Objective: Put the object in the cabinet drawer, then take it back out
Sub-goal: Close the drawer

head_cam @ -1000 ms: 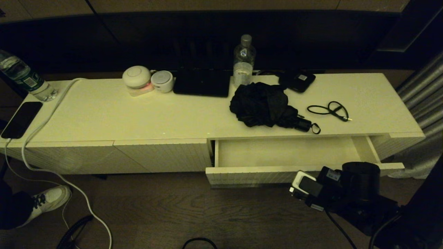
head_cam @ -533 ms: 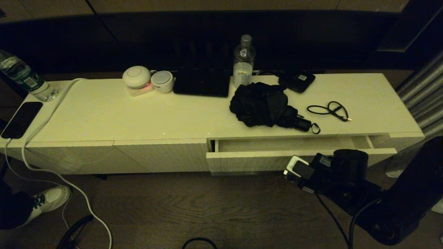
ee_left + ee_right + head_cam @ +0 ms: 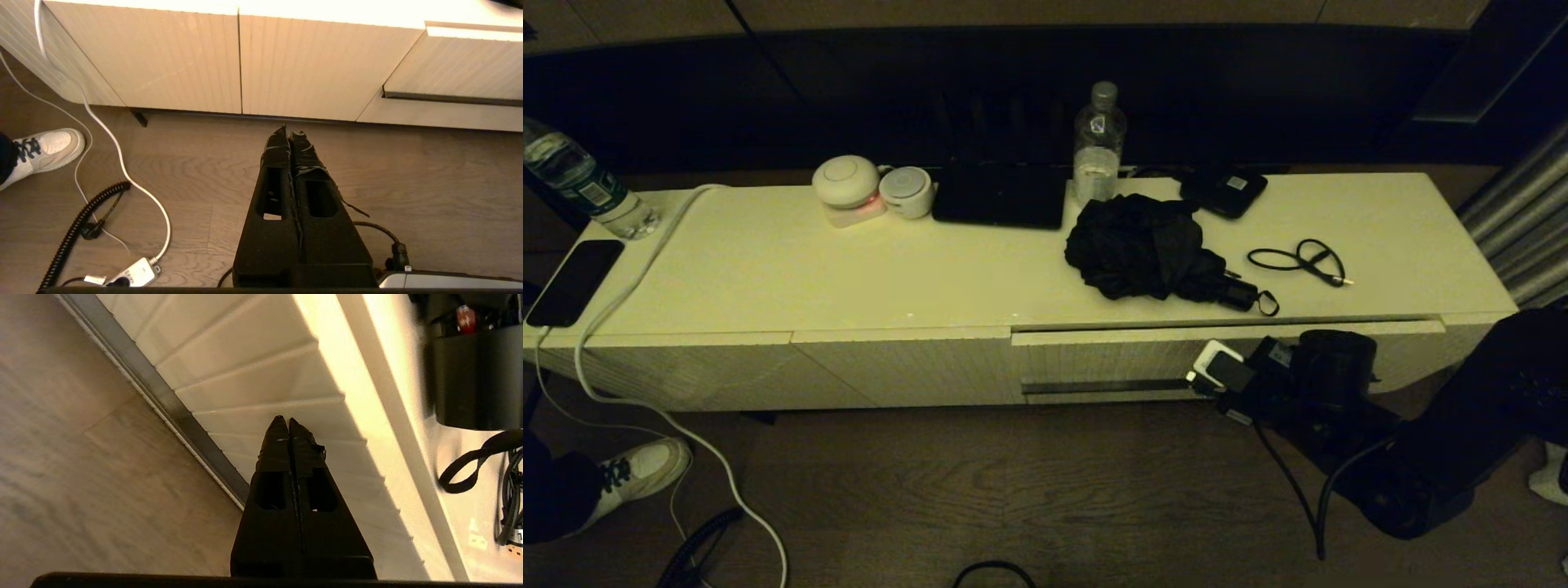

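the drawer [image 3: 1143,359] is a wide shallow white one with a finely ribbed front and a long dark handle strip [image 3: 1103,386] running along the lower part. it sits almost pushed in, front still slightly proud of the plain ribbed panels [image 3: 903,367] to its left, at the right end of the long white cabinet [image 3: 768,269]. nothing of its inside shows.

the right hand [image 3: 288,422] is right up against the drawer front, toward its right half, fingers pressed together with nothing between them. in the right wrist view the tips sit on the ribbing just above the dark strip, looks like touching but hard to be sure. from the head view the right arm [image 3: 1339,392] comes in low from the right and covers part of the front.

the left hand [image 3: 289,132] hangs low over the wood floor [image 3: 429,183] in front of the cabinet, also pinched tight and empty, well apart from the drawer.

on top, just above the drawer, there's a folded black umbrella [image 3: 1147,249], a black cable [image 3: 1298,261] and a water bottle [image 3: 1098,143].
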Robot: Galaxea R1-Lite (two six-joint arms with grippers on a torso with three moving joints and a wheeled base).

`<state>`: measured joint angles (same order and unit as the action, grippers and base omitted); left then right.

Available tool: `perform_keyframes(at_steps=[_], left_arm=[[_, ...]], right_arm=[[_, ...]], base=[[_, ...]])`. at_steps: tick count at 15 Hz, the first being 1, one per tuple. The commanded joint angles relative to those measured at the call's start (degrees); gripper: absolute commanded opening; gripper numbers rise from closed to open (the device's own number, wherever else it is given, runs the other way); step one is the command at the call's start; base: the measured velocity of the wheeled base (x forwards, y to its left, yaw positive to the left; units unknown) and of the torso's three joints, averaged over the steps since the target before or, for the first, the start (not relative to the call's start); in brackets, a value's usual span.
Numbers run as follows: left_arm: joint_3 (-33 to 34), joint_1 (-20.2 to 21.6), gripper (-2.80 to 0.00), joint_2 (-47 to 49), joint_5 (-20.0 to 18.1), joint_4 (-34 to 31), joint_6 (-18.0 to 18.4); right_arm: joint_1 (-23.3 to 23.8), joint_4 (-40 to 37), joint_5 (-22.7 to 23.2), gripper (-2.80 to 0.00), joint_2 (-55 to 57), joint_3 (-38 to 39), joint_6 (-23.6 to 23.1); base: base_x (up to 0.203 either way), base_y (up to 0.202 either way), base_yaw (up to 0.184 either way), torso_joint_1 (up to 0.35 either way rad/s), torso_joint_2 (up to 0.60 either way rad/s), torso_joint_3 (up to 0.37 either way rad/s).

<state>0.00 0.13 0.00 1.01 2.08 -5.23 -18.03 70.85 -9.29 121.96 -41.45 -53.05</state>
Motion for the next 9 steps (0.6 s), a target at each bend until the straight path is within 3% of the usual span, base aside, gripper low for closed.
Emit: perform_keyframes(at_steps=[1,9], left_arm=[[0.00,0.04,-2.80,-0.09,0.04,0.02,-0.04],[0.00,0.04,-2.80,-0.09,0.04,0.02,-0.04]], right_arm=[[0.49,0.43,-0.12,-2.80,0.83,-1.31,-0.30],[1.07,0.23,-1.24,-2.80,-3.40,0.06,-0.31]], base=[[0.000,0.000,0.000,0.000,0.00,0.000],[0.000,0.000,0.000,0.000,0.00,0.000]])
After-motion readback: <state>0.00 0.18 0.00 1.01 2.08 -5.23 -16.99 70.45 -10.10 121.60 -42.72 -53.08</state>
